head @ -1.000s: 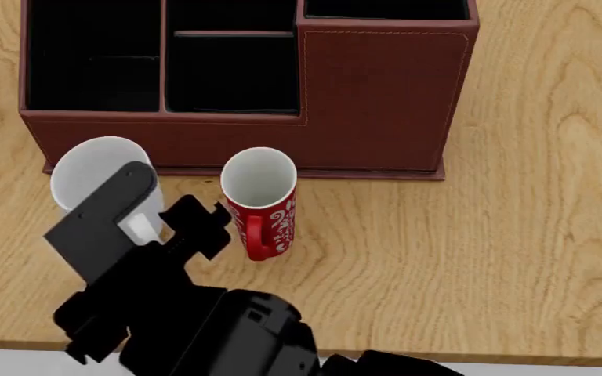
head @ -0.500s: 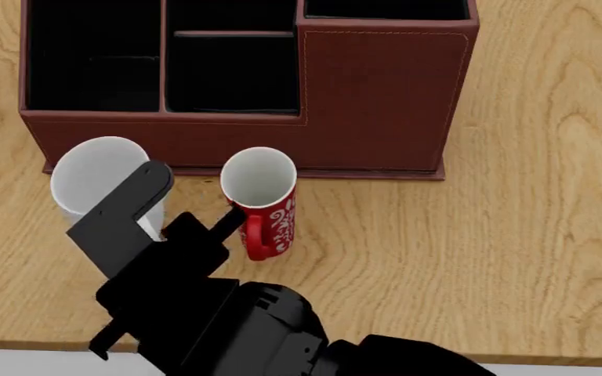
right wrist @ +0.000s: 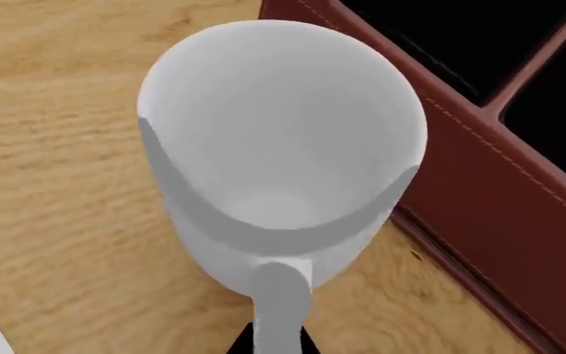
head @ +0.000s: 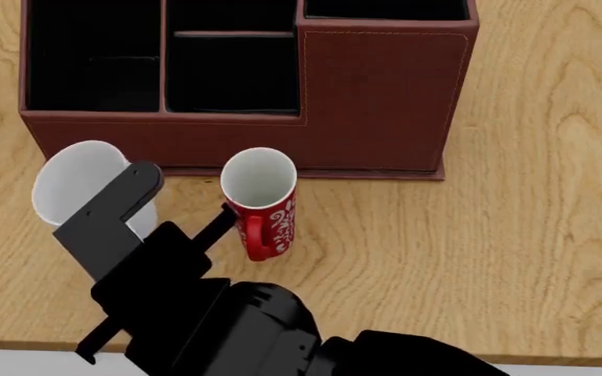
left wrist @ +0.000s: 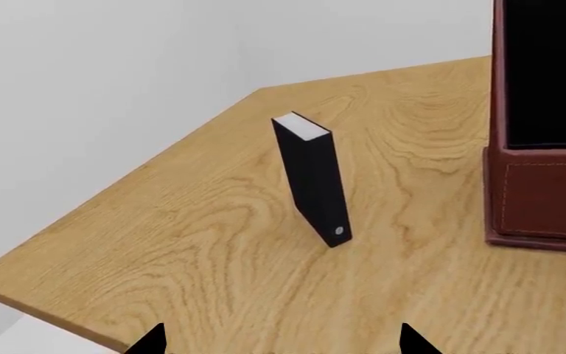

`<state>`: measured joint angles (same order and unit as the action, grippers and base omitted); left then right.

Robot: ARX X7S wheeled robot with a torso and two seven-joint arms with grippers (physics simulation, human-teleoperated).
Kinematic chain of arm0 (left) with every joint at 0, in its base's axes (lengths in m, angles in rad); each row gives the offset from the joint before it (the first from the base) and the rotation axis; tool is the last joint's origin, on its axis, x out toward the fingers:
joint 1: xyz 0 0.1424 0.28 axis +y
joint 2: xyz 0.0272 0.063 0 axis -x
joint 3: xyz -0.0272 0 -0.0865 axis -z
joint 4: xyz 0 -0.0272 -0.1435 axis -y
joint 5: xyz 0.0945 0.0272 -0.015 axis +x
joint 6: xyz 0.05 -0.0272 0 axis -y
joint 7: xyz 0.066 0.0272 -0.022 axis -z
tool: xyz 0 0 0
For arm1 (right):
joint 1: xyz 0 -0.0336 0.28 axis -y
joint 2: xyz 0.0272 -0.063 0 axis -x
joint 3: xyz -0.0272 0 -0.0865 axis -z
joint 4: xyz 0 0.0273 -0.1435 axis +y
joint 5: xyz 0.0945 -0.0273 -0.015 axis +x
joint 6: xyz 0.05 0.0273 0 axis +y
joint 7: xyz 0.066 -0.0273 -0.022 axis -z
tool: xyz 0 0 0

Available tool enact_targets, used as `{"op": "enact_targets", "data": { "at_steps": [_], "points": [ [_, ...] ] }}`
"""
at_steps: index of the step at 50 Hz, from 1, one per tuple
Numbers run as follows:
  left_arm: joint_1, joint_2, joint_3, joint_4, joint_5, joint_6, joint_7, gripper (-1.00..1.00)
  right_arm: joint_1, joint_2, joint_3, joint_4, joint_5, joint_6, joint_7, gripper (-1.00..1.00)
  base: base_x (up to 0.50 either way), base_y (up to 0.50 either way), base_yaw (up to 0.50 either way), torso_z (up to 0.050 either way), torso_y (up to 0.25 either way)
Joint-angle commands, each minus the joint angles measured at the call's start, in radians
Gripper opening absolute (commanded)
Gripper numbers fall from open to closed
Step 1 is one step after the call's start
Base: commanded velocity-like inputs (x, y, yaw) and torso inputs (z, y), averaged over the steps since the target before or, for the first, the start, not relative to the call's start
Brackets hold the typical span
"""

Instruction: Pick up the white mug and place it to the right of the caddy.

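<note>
office desk, wooden table (head: 552,235), caddy (head: 385,102)

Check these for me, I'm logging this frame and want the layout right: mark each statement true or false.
1. The white mug stands in front of the caddy, left of the red mug. True.
2. The red mug lies on its side. False: it stands upright, opening up.
3. The white mug is empty. True, the right wrist view shows a bare inside.
4. The white mug sits inside a caddy compartment. False: it is on the table, outside the caddy.
5. A black book-like box stands upright on the table. True.
6. The right gripper is at the red mug's handle. False: the white mug's handle lies between its fingers.
</note>
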<state>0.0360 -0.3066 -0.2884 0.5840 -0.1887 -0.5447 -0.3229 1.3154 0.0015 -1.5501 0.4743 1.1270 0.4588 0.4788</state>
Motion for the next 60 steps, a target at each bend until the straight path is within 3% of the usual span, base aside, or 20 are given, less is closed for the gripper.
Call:
{"op": "enact_targets", "data": {
  "at_steps": [1, 31, 60],
  "points": [
    [-0.001, -0.003, 0.005, 0.001, -0.002, -0.001, -0.004, 1.0, 0.047, 0.007, 0.011, -0.095, 0.012, 0.04, 0.06, -1.0, 0.0, 0.0, 0.0, 0.0, 0.0],
    [-0.026, -0.017, 0.018, 0.042, -0.015, -0.041, -0.017, 1.0, 0.215, 0.204, 0.134, -0.535, 0.211, 0.207, 0.32, -1.0, 0.0, 0.0, 0.0, 0.0, 0.0],
    [-0.045, -0.022, 0.046, 0.054, -0.021, -0.054, -0.024, 1.0, 0.37, 0.481, 0.283, -0.674, 0.434, 0.304, 0.449, -1.0, 0.0, 0.0, 0.0, 0.0, 0.0]
  ]
}}
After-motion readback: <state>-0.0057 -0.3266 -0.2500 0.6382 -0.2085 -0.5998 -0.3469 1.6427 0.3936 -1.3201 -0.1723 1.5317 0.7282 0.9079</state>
